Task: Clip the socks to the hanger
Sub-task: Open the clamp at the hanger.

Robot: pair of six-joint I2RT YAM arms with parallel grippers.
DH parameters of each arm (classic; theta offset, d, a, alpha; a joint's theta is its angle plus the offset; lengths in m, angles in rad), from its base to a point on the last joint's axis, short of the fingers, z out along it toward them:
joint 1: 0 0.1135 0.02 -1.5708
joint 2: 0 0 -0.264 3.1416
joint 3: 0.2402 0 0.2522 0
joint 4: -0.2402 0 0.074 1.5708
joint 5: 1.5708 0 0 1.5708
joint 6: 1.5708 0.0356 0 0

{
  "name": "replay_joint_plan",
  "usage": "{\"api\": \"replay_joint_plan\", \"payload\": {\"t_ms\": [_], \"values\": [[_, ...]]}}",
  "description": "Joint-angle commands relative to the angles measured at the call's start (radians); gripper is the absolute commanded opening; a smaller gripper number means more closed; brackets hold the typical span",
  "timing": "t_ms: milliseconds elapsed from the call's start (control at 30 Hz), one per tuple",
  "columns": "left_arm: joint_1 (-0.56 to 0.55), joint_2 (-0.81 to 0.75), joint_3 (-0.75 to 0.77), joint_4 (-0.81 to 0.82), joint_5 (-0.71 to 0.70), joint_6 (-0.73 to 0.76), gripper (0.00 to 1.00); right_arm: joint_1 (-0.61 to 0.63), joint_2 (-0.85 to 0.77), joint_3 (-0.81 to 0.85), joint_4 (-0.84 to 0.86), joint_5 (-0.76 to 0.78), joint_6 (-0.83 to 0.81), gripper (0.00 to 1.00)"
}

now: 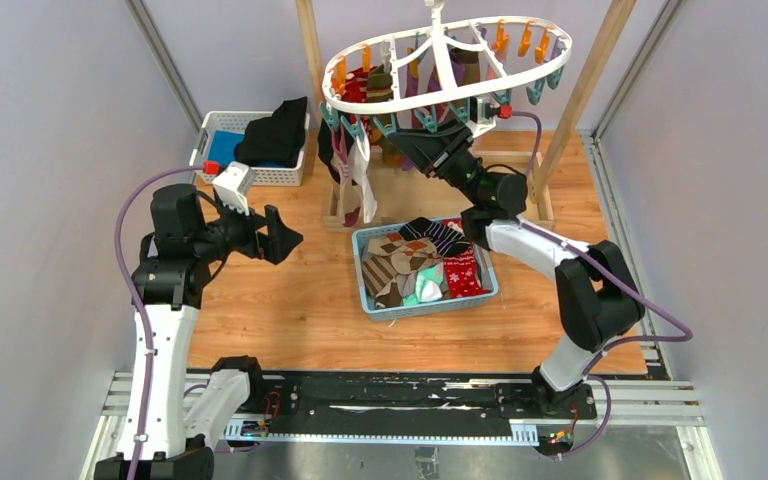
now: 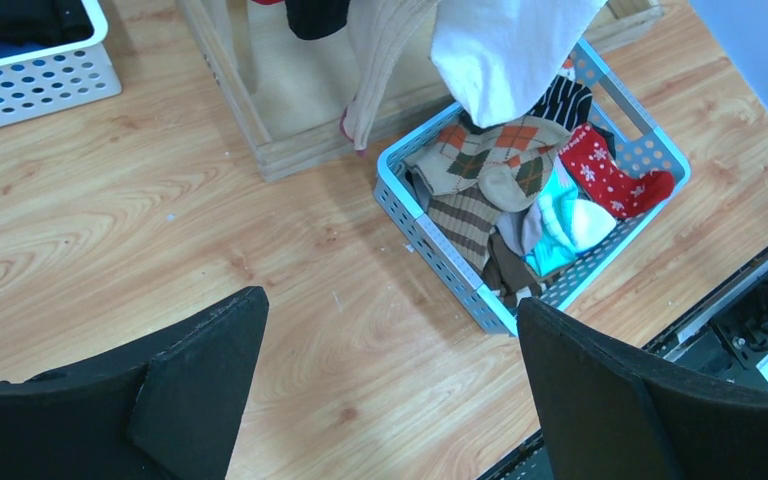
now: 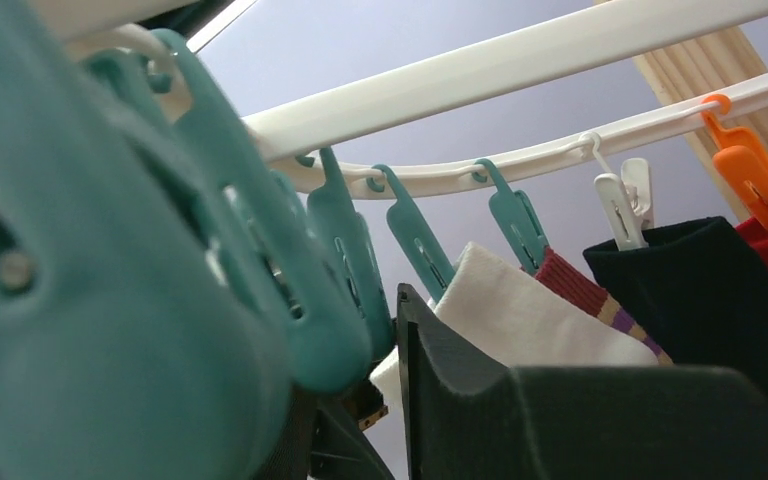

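The hanger (image 1: 438,40), a large white oval plastic rack with spokes and orange and teal clips, hangs inside a pale wooden frame (image 1: 310,50). Several socks (image 1: 355,170) dangle from it: white, black, red and striped.

The right gripper (image 1: 410,138) is raised to the hanger's near rim (image 3: 520,60), among the teal clips (image 3: 335,260). One clip sits just beside its dark finger (image 3: 560,420), with a white sock (image 3: 530,320) right behind. Whether the jaws are pinching anything cannot be told.

The left gripper (image 2: 392,300) is spread wide and holds nothing.

Below the right gripper, a light blue perforated basket (image 2: 440,260) holds loose socks (image 2: 505,180): brown argyle, red snowflake, mint and dark striped. Ahead of the left gripper, a white perforated basket (image 1: 280,175) holds a black folded garment (image 1: 275,135) and a blue cloth (image 1: 222,148).
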Motion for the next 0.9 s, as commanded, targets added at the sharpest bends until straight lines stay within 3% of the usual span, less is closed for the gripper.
{"api": "replay_joint_plan", "payload": {"t_ms": [0,133,333,400,567,867], "values": [[0.004,-0.012,0.026,-0.011,0.016,-0.009,1.00,0.011,-0.076,-0.052,0.075,0.038,-0.032,0.27],[0.004,-0.012,0.036,-0.011,0.015,-0.033,1.00,0.016,-0.101,-0.084,0.075,0.062,-0.047,0.17],[0.003,-0.013,0.081,-0.010,0.015,-0.084,1.00,0.049,-0.116,-0.092,0.058,0.093,-0.047,0.17],[0.001,-0.004,0.109,-0.009,0.017,-0.105,1.00,0.074,-0.126,-0.093,0.037,0.112,-0.154,0.08],[-0.026,0.043,0.219,-0.009,-0.008,-0.161,1.00,0.146,-0.156,-0.097,-0.065,0.167,-0.345,0.07],[-0.207,0.187,0.480,-0.007,-0.140,-0.309,1.00,0.276,-0.249,-0.113,-0.255,0.381,-0.701,0.04]]}}
